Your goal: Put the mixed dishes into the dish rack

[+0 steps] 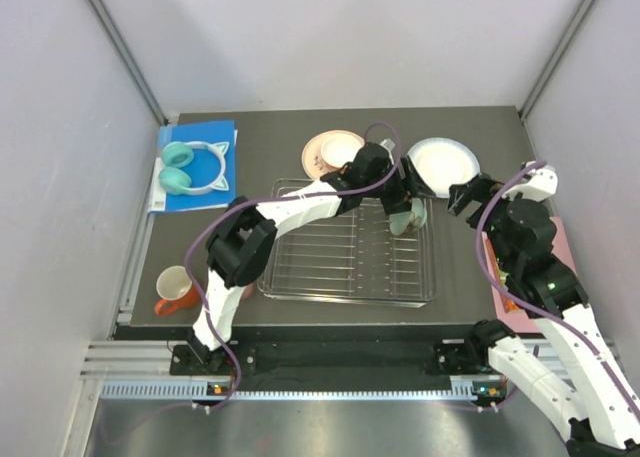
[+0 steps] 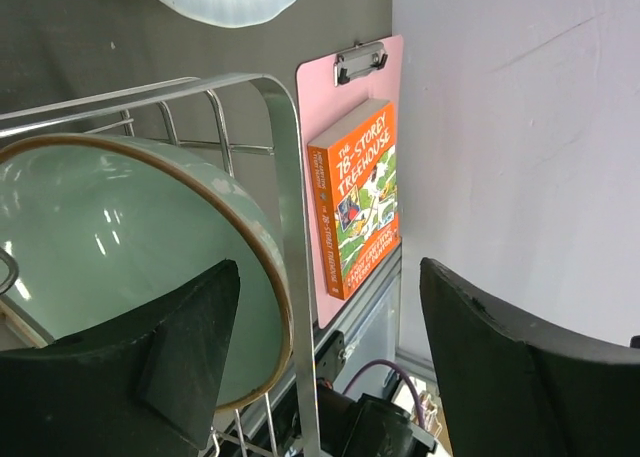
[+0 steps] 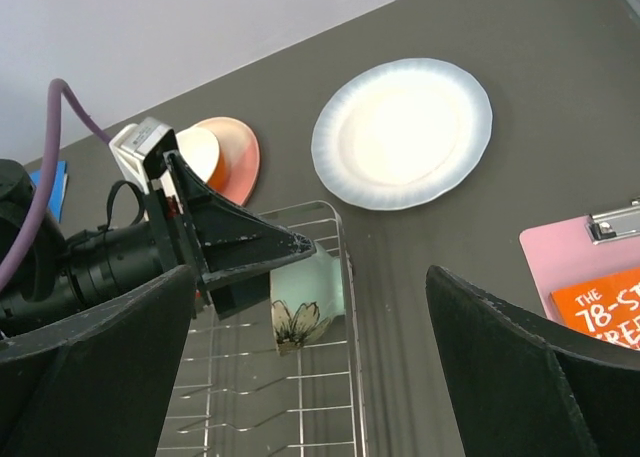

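The silver wire dish rack (image 1: 300,282) lies mid-table. A mint-green bowl (image 1: 410,219) with a flower print stands on its side in the rack's far right corner; it also shows in the left wrist view (image 2: 90,237) and the right wrist view (image 3: 310,287). My left gripper (image 1: 403,205) is open, one finger inside the bowl, with the rack rim (image 2: 290,207) between the jaws. The white plate (image 1: 443,165) lies beyond the rack. My right gripper (image 1: 460,197) is open and empty beside that plate. The orange bowl sits on the pink-and-cream plate (image 1: 318,155). The orange mug (image 1: 175,289) stands front left. I cannot make out the pink cup.
A pink clipboard (image 1: 560,247) with an orange book (image 2: 355,192) lies at the table's right edge under my right arm. Teal headphones (image 1: 190,167) rest on a blue board (image 1: 215,134) at the far left. My left arm spans the rack diagonally.
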